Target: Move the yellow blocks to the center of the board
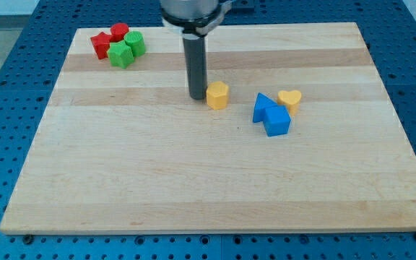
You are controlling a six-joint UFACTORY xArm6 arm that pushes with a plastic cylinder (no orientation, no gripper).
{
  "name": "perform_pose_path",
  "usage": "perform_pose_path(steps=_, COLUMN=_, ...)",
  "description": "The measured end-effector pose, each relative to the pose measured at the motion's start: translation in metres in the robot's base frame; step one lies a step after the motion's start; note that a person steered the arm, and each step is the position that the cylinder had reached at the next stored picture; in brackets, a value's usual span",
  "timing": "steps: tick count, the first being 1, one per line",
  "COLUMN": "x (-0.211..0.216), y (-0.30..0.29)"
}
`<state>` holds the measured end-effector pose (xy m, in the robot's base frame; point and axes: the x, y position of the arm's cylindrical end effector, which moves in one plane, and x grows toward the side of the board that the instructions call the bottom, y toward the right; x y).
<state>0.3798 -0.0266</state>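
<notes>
My tip (197, 97) rests on the wooden board (193, 180), just left of a yellow hexagon block (217, 94) and almost touching it. A yellow heart block (289, 100) lies further to the view's right, touching the upper right of two blue blocks: a blue triangle block (263, 107) and a blue cube (277, 121). The yellow hexagon sits a little above the board's middle.
At the board's top left corner is a tight cluster: a red star block (102, 45), a red round block (119, 32), a green block (120, 55) and another green block (135, 43). A blue perforated table (6, 108) surrounds the board.
</notes>
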Motion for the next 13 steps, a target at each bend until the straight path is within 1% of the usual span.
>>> perform_pose_path(steps=1, x=-0.022, y=0.018)
perform_pose_path(steps=4, x=-0.028, y=0.157)
perform_pose_path(steps=5, x=-0.007, y=0.196)
perform_pose_path(steps=6, x=0.03, y=0.209)
perform_pose_path(steps=7, x=0.06, y=0.211)
perform_pose_path(steps=8, x=0.06, y=0.207)
perform_pose_path(steps=11, x=0.031, y=0.169)
perform_pose_path(steps=13, x=0.028, y=0.126)
